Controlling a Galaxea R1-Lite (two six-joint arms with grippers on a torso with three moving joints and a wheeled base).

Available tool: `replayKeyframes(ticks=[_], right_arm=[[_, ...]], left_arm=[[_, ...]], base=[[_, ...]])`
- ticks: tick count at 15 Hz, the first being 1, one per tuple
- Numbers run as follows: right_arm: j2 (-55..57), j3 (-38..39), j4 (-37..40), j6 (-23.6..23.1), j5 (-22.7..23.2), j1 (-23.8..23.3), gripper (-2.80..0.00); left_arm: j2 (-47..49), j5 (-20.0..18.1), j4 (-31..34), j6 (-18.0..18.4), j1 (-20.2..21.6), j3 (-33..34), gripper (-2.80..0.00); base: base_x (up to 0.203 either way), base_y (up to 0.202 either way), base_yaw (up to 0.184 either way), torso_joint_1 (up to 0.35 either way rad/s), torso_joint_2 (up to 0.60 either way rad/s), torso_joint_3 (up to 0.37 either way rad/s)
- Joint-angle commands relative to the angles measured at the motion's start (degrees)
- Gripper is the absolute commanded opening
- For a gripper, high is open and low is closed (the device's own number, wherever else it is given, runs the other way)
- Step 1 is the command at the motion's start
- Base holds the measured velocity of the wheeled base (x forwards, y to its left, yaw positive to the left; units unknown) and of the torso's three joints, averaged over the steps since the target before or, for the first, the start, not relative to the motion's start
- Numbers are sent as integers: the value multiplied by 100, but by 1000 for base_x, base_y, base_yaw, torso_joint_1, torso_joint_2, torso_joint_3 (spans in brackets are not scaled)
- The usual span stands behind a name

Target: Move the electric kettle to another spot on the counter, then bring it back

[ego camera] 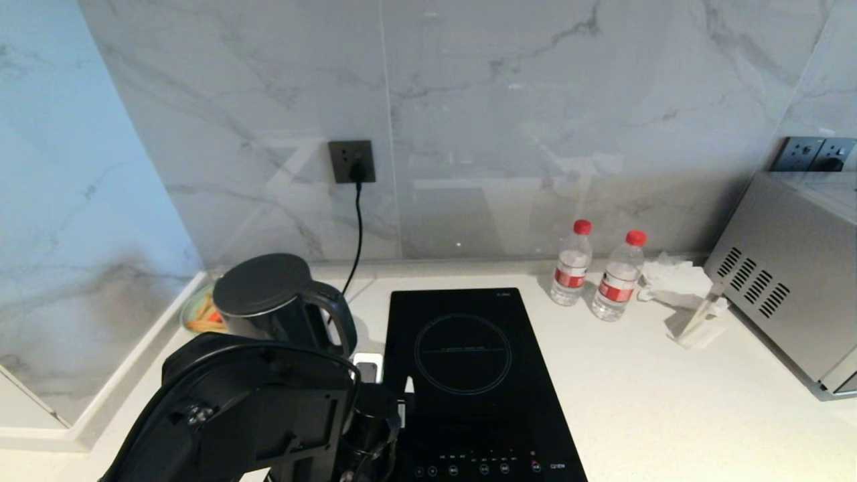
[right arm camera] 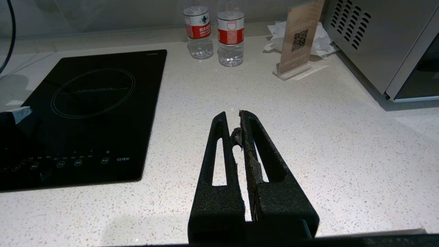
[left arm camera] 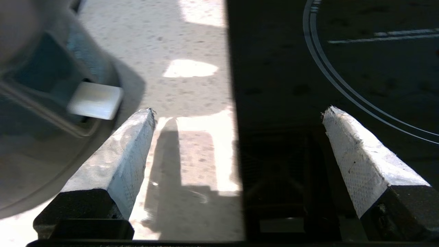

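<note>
A: Head view: kettle [ego camera: 278,301] upright at the counter's [ego camera: 643,402] back-left corner, handle toward the hob [ego camera: 472,381]. Cord [ego camera: 357,234] runs up to a wall socket [ego camera: 351,161]. L arm [ego camera: 254,408] fills the lower left, in front of the kettle; its gripper is only partly visible here.

B: L wrist view supplies the rest: left gripper [left arm camera: 238,113] w/ jaws wide apart, nothing between them. One finger [left arm camera: 120,154] sits over the counter, the other over the hob's edge. Kettle [left arm camera: 44,103] blurred at the side, just beside one fingertip; contact can't be told.

A: R wrist view: right gripper [right arm camera: 236,121] above bare counter, jaws pressed together, holding nothing. No kettle in that view.

B: It does show a card stand [right arm camera: 300,37] w/ QR code, which the head view gives only edge-on. Two bottles [ego camera: 596,274], tissue [ego camera: 669,278] and microwave [ego camera: 790,294] appear in both.

A: A plate of food [ego camera: 201,311] behind the kettle, head view only.
</note>
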Motion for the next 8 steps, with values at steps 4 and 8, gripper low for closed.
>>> replayKeyframes(ticks=[4,8], right_arm=[[-2,-4,0,2,1,1,-280],[-2,-4,0,2,1,1,-280]], left_arm=[[10,23,-51,-4,72,-64,0],[17,23,-51,-3,81,-64,0]], base=[[0,0,0,0,0,0],[0,0,0,0,0,0]])
